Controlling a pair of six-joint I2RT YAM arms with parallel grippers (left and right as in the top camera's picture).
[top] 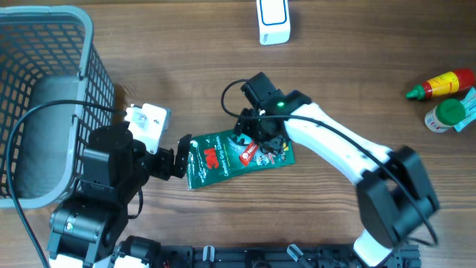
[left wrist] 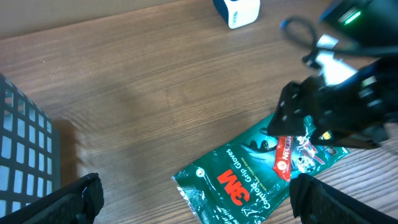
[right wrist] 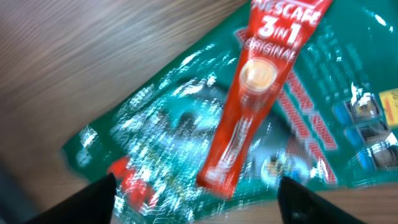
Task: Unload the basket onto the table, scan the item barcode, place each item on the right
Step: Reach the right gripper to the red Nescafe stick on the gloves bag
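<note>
Looking down through the right wrist camera, I have the right end effector (right wrist: pixel 198 200) open, with a finger either side of the red coffee sachet (right wrist: pixel 249 112). The sachet lies slantwise on top of the green glove packet (top: pixel 216 160), near the middle of the tabletop (top: pixel 186 74). I judge the sachet to be the item to scan. Straddling its narrow width gives me a pinch that should lift it clear without dragging the shiny packet along.

The left end effector (top: pixel 181 162) sits high, just beside the packet's left edge, with its fingers spread wide and holding nothing. My guess is that it is placed there to pin the packet down if it slides.

The white scanner (top: pixel 273 21) stands at the far edge, well apart from both. The grey basket (top: pixel 85 67) waits on the left.
</note>
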